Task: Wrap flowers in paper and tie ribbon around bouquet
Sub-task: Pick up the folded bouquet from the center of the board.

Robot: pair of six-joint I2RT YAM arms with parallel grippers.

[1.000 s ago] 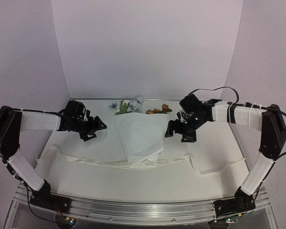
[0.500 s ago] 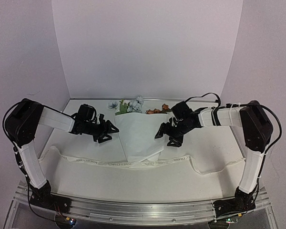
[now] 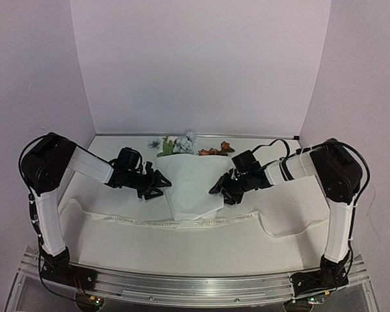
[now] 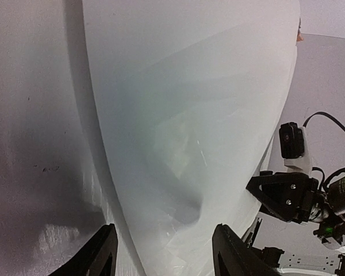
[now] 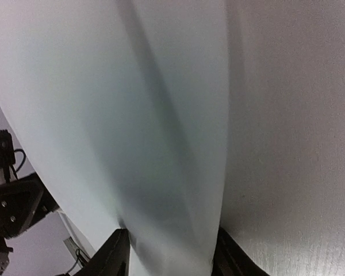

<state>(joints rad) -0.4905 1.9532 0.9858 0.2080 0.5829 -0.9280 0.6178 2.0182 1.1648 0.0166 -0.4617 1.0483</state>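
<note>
The paper [image 3: 192, 182] is folded into a white cone around the flowers [image 3: 182, 143], whose pale blue and orange blooms stick out at its far end. The ribbon [image 3: 149, 221] lies flat across the table under the cone's near tip. My left gripper [image 3: 161, 186] is at the cone's left edge. In its wrist view the left gripper [image 4: 164, 256] is open, its jaws straddling the paper [image 4: 190, 115]. My right gripper [image 3: 218, 188] is at the cone's right edge. In its wrist view the right gripper [image 5: 169, 256] has both fingers against a raised fold of paper [image 5: 103, 115].
White walls enclose the table on three sides. The ribbon's ends trail toward the left edge [image 3: 65, 208] and the right edge [image 3: 299, 227]. The metal rail [image 3: 195, 286] with both arm bases runs along the near edge.
Both grippers have moved inward and down from either side to the paper cone's edges. Both sets of jaws have narrowed, the right one onto the paper fold.
</note>
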